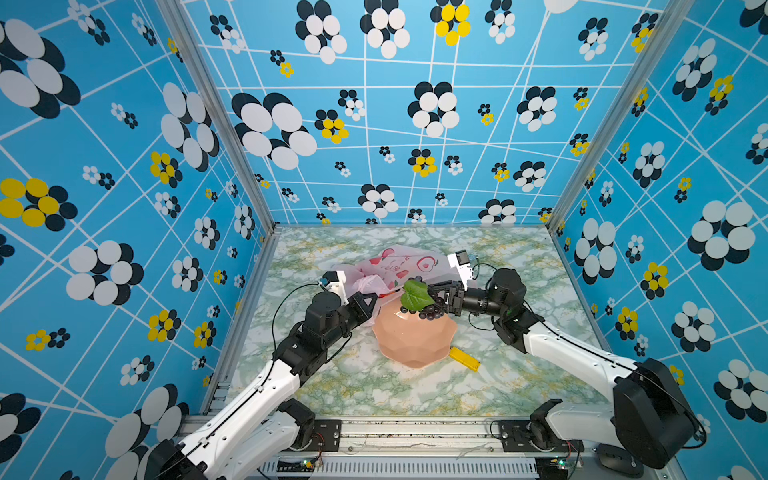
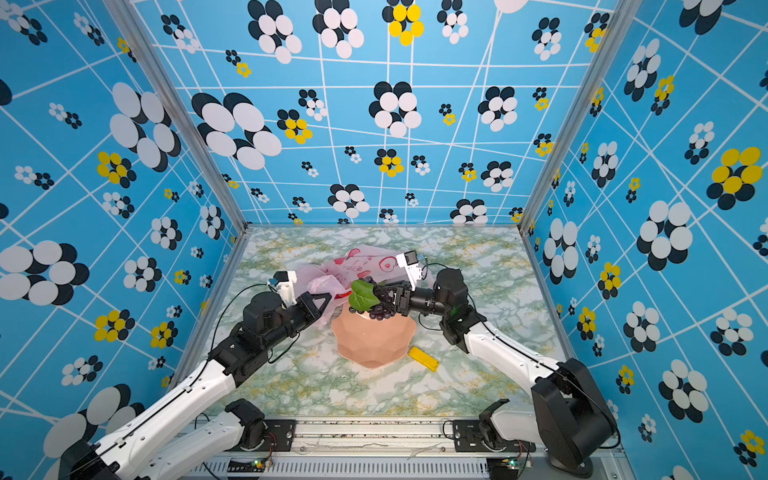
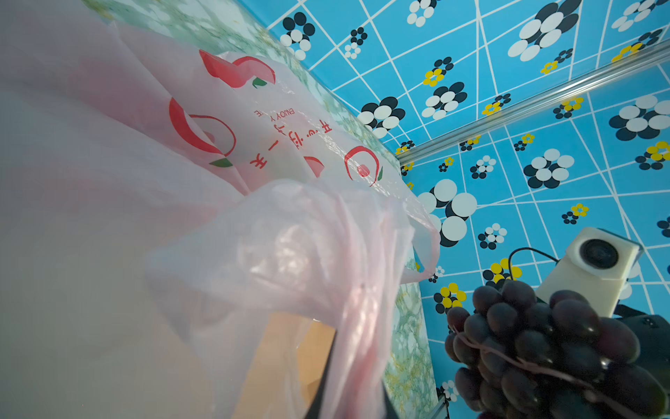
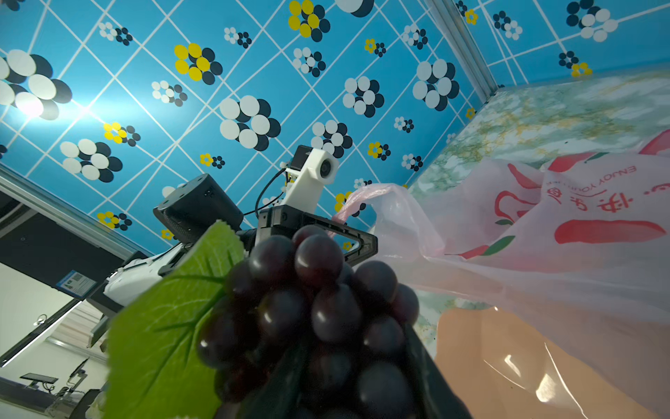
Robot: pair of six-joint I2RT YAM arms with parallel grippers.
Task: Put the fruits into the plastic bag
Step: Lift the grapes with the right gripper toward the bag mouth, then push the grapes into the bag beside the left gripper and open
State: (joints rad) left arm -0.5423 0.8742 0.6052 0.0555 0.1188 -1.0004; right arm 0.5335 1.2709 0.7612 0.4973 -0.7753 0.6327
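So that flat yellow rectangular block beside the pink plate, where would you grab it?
The flat yellow rectangular block lies flat on the green marbled table, so probably pinch it across its two long edges, coming straight down from above. Aim toward the end farther from the salmon-pink scalloped plate, since the other end sits close to the plate's rim.

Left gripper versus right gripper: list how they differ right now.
The left gripper is shut on the thin plastic bag; the right gripper grips the bulky grapes, jaws partly apart. The left gripper comes in from the left of the plate; the right gripper from the right. Both are black and point toward each other.
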